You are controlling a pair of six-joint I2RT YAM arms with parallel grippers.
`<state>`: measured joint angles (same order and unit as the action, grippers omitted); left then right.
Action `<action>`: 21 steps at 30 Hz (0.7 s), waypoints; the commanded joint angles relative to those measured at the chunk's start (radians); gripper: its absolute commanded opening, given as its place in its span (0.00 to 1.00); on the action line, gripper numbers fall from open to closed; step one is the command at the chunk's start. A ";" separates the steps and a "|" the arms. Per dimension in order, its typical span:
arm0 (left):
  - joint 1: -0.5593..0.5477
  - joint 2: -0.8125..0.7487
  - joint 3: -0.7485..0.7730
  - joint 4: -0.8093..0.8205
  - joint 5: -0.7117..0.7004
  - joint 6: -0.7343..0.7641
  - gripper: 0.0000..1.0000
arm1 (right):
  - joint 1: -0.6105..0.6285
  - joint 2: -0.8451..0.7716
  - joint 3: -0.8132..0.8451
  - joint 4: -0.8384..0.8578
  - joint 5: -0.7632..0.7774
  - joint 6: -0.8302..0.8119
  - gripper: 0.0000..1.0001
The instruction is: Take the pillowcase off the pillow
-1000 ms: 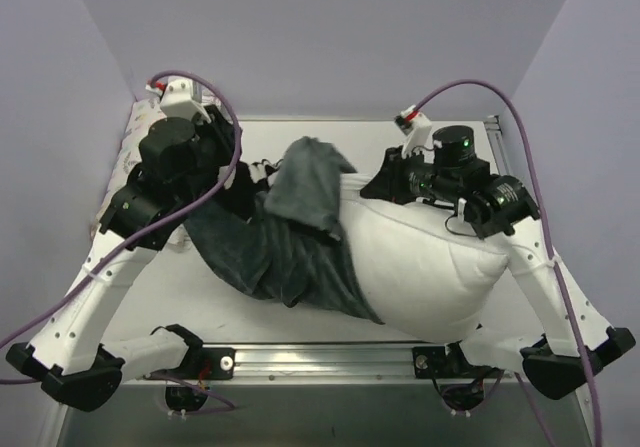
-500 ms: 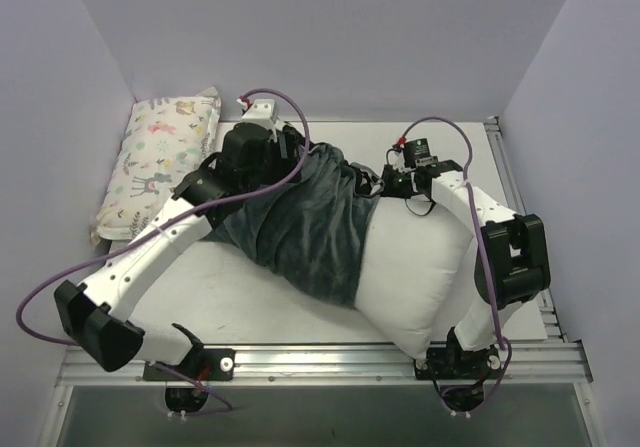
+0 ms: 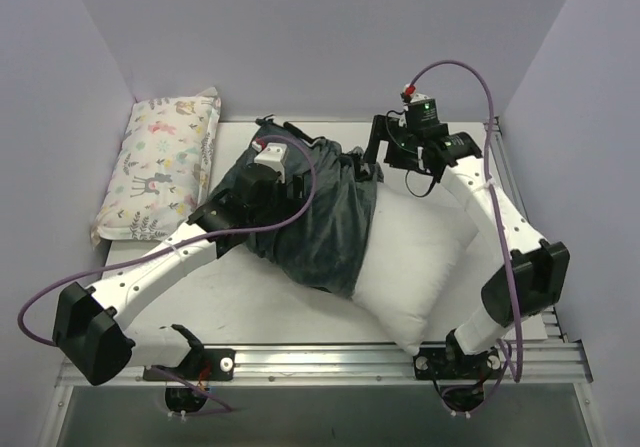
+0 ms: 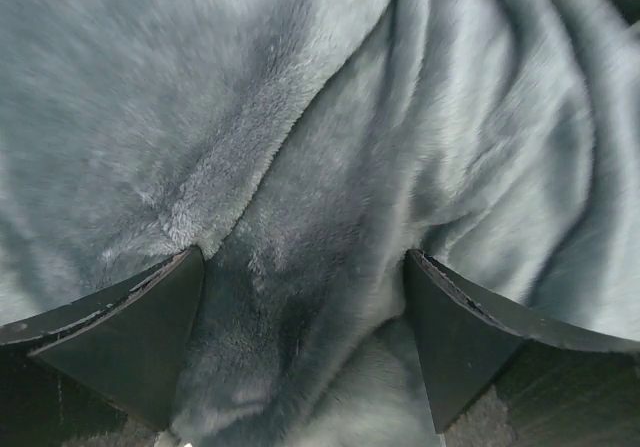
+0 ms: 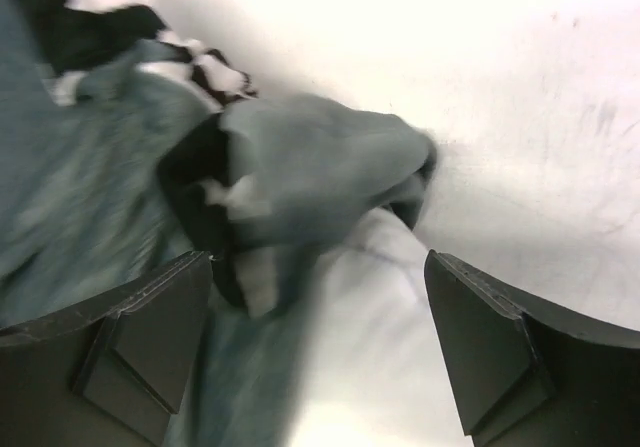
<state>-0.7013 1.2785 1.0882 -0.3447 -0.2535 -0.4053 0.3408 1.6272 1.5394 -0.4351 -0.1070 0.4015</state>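
The white pillow [image 3: 425,252] lies across the table's middle and right. The pillowcase [image 3: 315,217], its slate-grey inner face showing, covers the pillow's left half. My left gripper [image 3: 285,147] hovers open over the bunched fabric. In the left wrist view grey pillowcase [image 4: 330,117] fills the gap of the left gripper [image 4: 303,257] without being pinched. My right gripper [image 3: 370,155] is open at the pillow's far end. In the right wrist view the right gripper [image 5: 318,267] straddles a zebra-striped fold of pillowcase [image 5: 300,167] and bare pillow [image 5: 370,307].
A small pastel animal-print pillow [image 3: 160,162] lies at the back left against the wall. A metal rail [image 3: 320,357] runs along the near edge between the arm bases. White table surface [image 5: 560,117] shows beyond the right gripper. Purple walls enclose three sides.
Both grippers have opened. The left arm swung right and let the lifted pillowcase settle onto the pillow. The right gripper released its hold and drew back toward the far end.
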 commanded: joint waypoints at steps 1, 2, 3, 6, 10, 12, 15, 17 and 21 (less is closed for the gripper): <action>0.026 0.004 -0.027 0.137 0.109 0.019 0.89 | 0.033 -0.122 0.053 -0.086 0.104 -0.038 0.91; 0.031 0.008 -0.042 0.147 0.121 0.010 0.89 | 0.041 -0.160 0.048 -0.096 0.134 -0.044 0.93; 0.039 0.015 -0.042 0.145 0.123 0.008 0.89 | 0.044 -0.180 0.041 -0.103 0.135 -0.043 0.93; 0.059 0.036 -0.044 0.131 0.119 -0.006 0.84 | 0.084 -0.282 -0.037 -0.131 0.125 -0.036 0.93; 0.094 0.071 -0.016 0.079 0.063 -0.039 0.48 | 0.214 -0.453 -0.227 -0.140 0.171 -0.026 0.93; 0.103 0.097 0.012 0.035 0.030 -0.049 0.27 | 0.271 -0.561 -0.349 -0.149 0.230 -0.018 0.95; 0.123 0.128 0.038 -0.012 -0.013 -0.069 0.02 | 0.296 -0.680 -0.493 -0.149 0.216 0.020 0.96; 0.135 0.142 0.062 -0.034 -0.041 -0.087 0.00 | 0.316 -0.716 -0.550 -0.146 0.233 0.028 0.98; 0.137 0.148 0.081 -0.013 -0.018 -0.092 0.00 | 0.371 -0.678 -0.650 -0.079 0.217 0.014 1.00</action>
<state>-0.5892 1.4105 1.1282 -0.3180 -0.2050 -0.4931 0.6720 0.9104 0.9386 -0.5495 0.0772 0.4080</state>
